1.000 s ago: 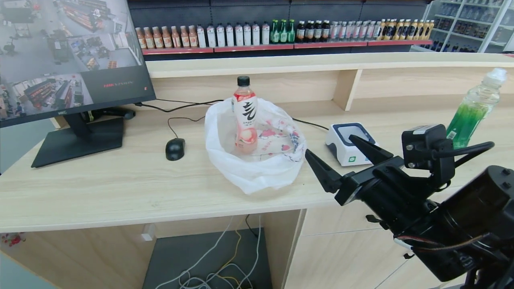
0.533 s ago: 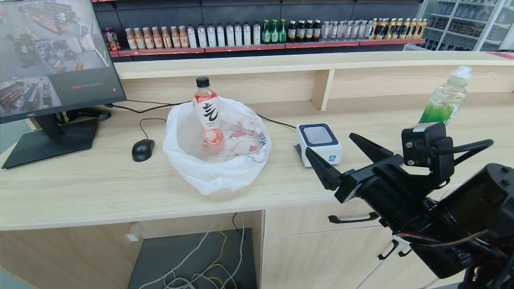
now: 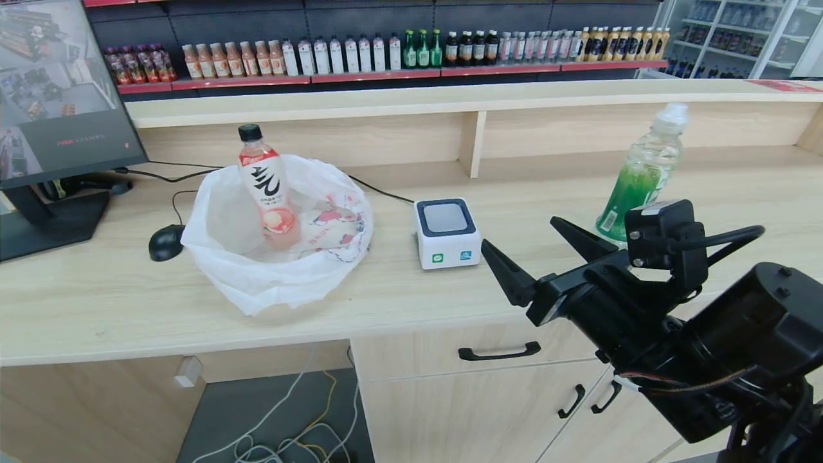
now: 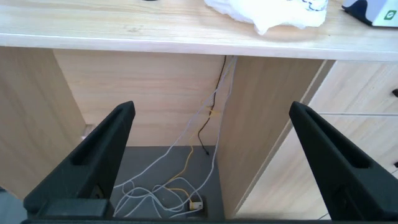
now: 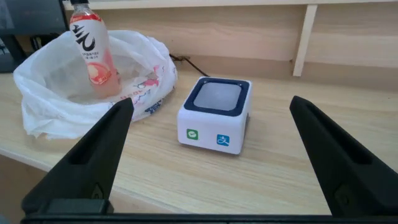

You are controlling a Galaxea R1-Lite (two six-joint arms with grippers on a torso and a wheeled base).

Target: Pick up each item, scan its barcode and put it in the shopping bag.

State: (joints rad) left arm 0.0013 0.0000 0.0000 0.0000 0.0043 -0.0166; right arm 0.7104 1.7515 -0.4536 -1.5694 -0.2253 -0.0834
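A white shopping bag (image 3: 257, 283) lies open on the wooden counter (image 3: 386, 296), with a pink black-capped bottle (image 3: 265, 186) standing upright in it. To its right sits a white barcode scanner (image 3: 447, 231), window facing up. Farther right a green bottle (image 3: 636, 177) stands on the counter. My right gripper (image 3: 519, 233) hangs open and empty over the counter, right of the scanner and in front of the green bottle. In the right wrist view, the scanner (image 5: 214, 115) and bag (image 5: 50, 93) lie ahead of its fingers (image 5: 93, 155). My left gripper (image 4: 211, 106) is open and empty in front of the counter edge.
A monitor (image 3: 58, 96) and a black mouse (image 3: 166, 242) are at the counter's left. A raised ledge with a divider (image 3: 472, 145) runs along the back. Drawer handles (image 3: 498, 352) are under the counter edge, and loose cables (image 4: 180, 180) lie in the recess.
The head camera has swung to the right, so the bag, scanner and green bottle sit further left in the picture. The right gripper stays open and empty.
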